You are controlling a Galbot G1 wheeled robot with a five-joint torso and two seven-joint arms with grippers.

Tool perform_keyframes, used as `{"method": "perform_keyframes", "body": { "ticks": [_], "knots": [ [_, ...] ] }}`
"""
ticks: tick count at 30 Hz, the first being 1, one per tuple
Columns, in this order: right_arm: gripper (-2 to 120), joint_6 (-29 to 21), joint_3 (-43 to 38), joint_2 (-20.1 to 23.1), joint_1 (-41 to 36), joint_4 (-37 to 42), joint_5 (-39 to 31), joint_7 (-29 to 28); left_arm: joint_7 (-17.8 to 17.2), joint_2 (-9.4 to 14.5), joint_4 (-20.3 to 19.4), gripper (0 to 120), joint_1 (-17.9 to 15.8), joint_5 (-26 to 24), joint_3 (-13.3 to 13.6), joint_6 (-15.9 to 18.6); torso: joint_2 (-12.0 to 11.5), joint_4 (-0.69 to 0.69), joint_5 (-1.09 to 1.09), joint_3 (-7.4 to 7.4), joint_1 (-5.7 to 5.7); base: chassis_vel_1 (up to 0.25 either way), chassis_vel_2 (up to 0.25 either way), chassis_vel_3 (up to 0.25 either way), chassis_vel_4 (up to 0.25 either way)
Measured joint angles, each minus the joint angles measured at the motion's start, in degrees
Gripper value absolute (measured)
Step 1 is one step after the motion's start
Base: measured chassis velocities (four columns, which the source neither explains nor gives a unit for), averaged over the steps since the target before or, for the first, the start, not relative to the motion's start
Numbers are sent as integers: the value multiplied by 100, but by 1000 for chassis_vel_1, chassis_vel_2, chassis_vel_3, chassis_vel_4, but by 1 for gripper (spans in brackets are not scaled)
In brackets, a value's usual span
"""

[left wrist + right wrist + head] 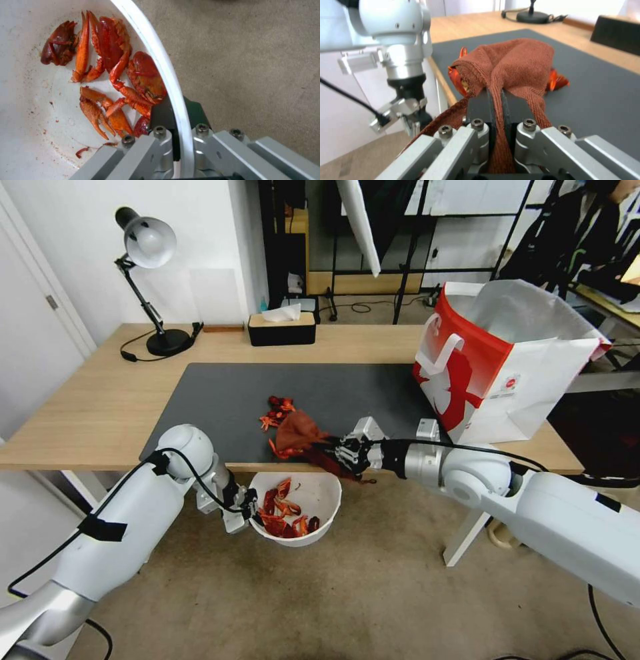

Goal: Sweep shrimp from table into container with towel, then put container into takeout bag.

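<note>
Below table [80, 413] edge, left gripper [252, 511] holds shrimp-filled container [320, 493].

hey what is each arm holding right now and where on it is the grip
The left tool pinches the white container by its rim, below the table edge. The right tool is shut on a fold of the rust-brown towel, which drapes over shrimp.

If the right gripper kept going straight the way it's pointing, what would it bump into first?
Most likely the shrimp on the table. The right gripper is shut on the towel, which is draped over some of them just ahead. Beyond lies bare mat, though depth is hard to judge.
</note>
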State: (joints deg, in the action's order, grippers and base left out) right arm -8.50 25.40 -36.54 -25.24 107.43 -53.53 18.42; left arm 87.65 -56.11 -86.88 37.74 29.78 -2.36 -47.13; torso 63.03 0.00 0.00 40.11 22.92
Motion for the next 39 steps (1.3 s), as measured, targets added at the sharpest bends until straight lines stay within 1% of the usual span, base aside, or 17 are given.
{"method": "perform_keyframes", "body": {
  "ticks": [4, 6, 11, 14, 15, 18, 19, 21, 22, 23, 26, 27, 30, 31, 34, 39],
  "knots": [
    [2, 97, -130, -27, 13, -70, -72, 15, 0, -15, 0, 0, 0, 5, -5, 0, 0, 0, 0, 0, 0, 0, 0, 0, 0],
    [2, 240, -216, -68, 75, -202, -137, 56, 0, -28, 0, 0, 8, 10, -10, 0, 0, 0, 0, 0, 0, 0, 0, 0, 0],
    [2, 419, -325, -148, 200, -373, -261, 73, 0, -30, 4, 0, 10, 12, -27, 0, 0, 0, 1, 0, 0, 0, 0, 0, 0],
    [2, 550, -341, -270, 567, -697, -400, 171, 0, -27, 18, 0, -5, 13, -35, 0, 0, 0, 0, 0, 0, 0, 0, 0, 0],
    [2, 550, -341, -270, 567, -697, -400, 171, 0, -27, 18, 0, -5, 13, -35, 0, 0, 0, 0, 0, 0, 0, 0, 0, 0],
    [2, 566, -40, -422, 1133, -1164, -489, 266, 0, -26, 56, 0, -23, 14, -44, 0, 0, 0, 0, 0, 0, 0, 0, 0, 0],
    [2, 566, -40, -422, 1133, -1164, -489, 266, 0, -26, 56, 0, -23, 14, -44, 0, 0, 0, 0, 0, 0, 0, 0, 0, 0],
    [2, 671, 276, -569, 1494, -1549, -518, 383, 0, -28, 72, 0, -20, 14, -57, 0, 0, 0, -3, 0, 0, 0, 0, 0, 0],
    [2, 745, 428, -704, 1662, -1796, -530, 448, 0, -30, 79, 0, -11, 13, -67, 0, 0, -1, -1, 0, 0, 0, 0, 0, 0],
    [2, 745, 428, -704, 1662, -1796, -530, 448, 0, -30, 79, 0, -11, 13, -67, 0, 0, -1, -1, 0, 0, 0, 0, 0, 0],
    [2, 874, 750, -1181, 2068, -2526, -537, 567, 0, -9, 100, 0, 4, -11, -96, 0, -1, 0, -2, 0, 1, 0, 0, 0, 0],
    [2, 874, 750, -1181, 2068, -2526, -537, 567, 0, -9, 100, 0, 4, -11, -96, 0, -1, 0, -2, 0, 1, 0, 0, 0, 0],
    [2, 1059, 1006, -1568, 2367, -3136, -441, 723, 0, 64, 150, 0, -1, -44, -126, 0, -1, 2, -1, 0, 0, 0, 0, 0, 0],
    [2, 1059, 1006, -1568, 2367, -3136, -441, 723, 0, 64, 150, 0, -1, -44, -126, 0, -1, 2, -1, 0, 0, 0, 0, 0, 0],
    [2, 1169, 1182, -1923, 2621, -3670, -371, 867, -1, 165, 212, 0, -29, -95, -144, 0, -1, 1, -1, 0, 1, 0, 0, 0, 0],
    [2, 1179, 1249, -2130, 2725, -3946, -312, 887, -1, 239, 230, 0, -43, -126, -143, 0, -1, 1, -1, 0, 0, 0, 0, 0, 0]
  ]
}}
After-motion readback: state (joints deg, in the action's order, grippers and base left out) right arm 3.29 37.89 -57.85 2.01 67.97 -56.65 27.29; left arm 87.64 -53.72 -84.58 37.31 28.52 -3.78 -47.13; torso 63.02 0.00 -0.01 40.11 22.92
